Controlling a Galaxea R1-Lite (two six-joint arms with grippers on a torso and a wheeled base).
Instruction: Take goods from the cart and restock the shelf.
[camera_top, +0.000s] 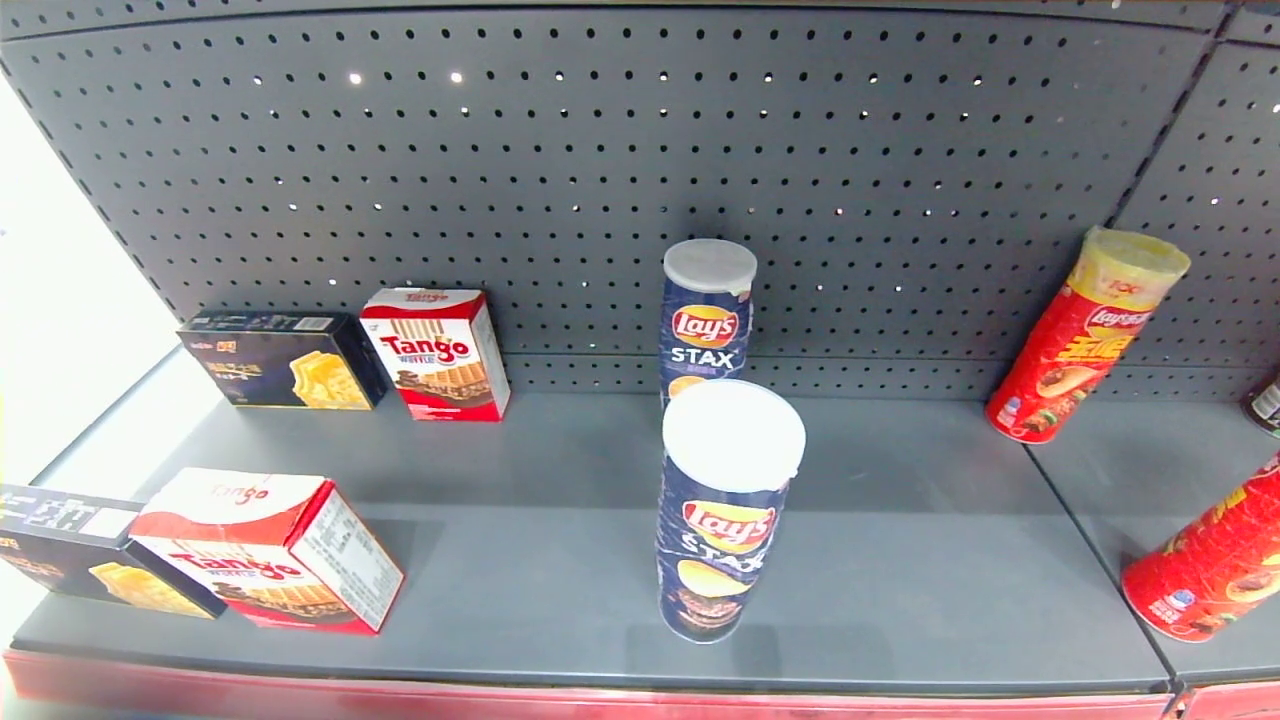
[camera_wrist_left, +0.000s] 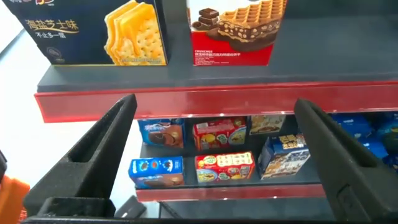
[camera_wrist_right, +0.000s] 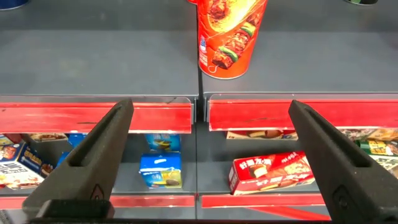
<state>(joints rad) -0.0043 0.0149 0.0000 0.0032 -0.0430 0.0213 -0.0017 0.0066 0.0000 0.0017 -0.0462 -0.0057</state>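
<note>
I stand in a shop, facing a dark grey metal shelf (camera_top: 900, 560) of the retail kind, with a perforated back panel (camera_top: 560, 150) behind it and a red price rail (camera_wrist_right: 155, 117) along its front edge. Packaged snacks are set out facing the aisle: a blue crisp tube (camera_top: 728, 510), a red crisp tube (camera_top: 1085, 335), a wafer box (camera_top: 440, 352) and a cracker box (camera_top: 285, 360). Through my wrist cameras I see a lower tier (camera_wrist_left: 249, 193) with the same red edge, lined with small biscuit boxes (camera_wrist_left: 225, 168).
</note>
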